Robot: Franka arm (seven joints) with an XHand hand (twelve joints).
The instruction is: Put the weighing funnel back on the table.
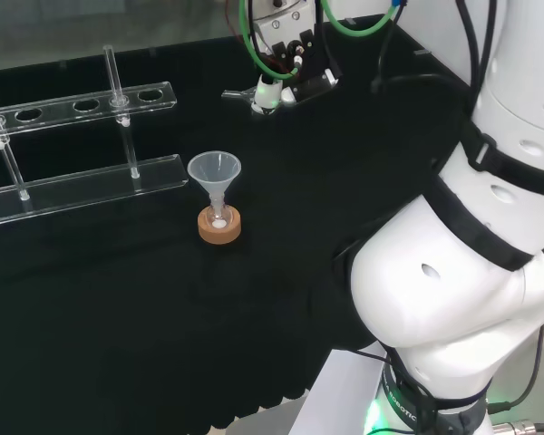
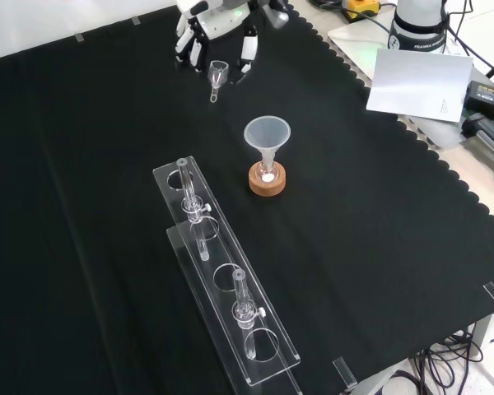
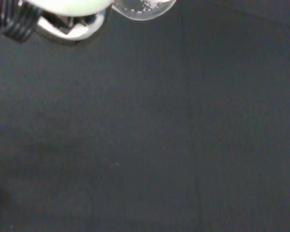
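Held in the hand (image 2: 218, 16), the weighing funnel (image 2: 218, 74).

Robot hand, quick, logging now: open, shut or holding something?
Robot hand: holding the weighing funnel.

A: Middle of the cloth (image 2: 379, 247)?
B: Big funnel (image 2: 267, 133), mouth up, stem in small flask (image 2: 267, 173) on cork ring (image 2: 267, 187).
A: Front view, lower left?
B: Clear two-tier rack (image 2: 217, 251); glass tubes (image 2: 242, 298) upright in it.
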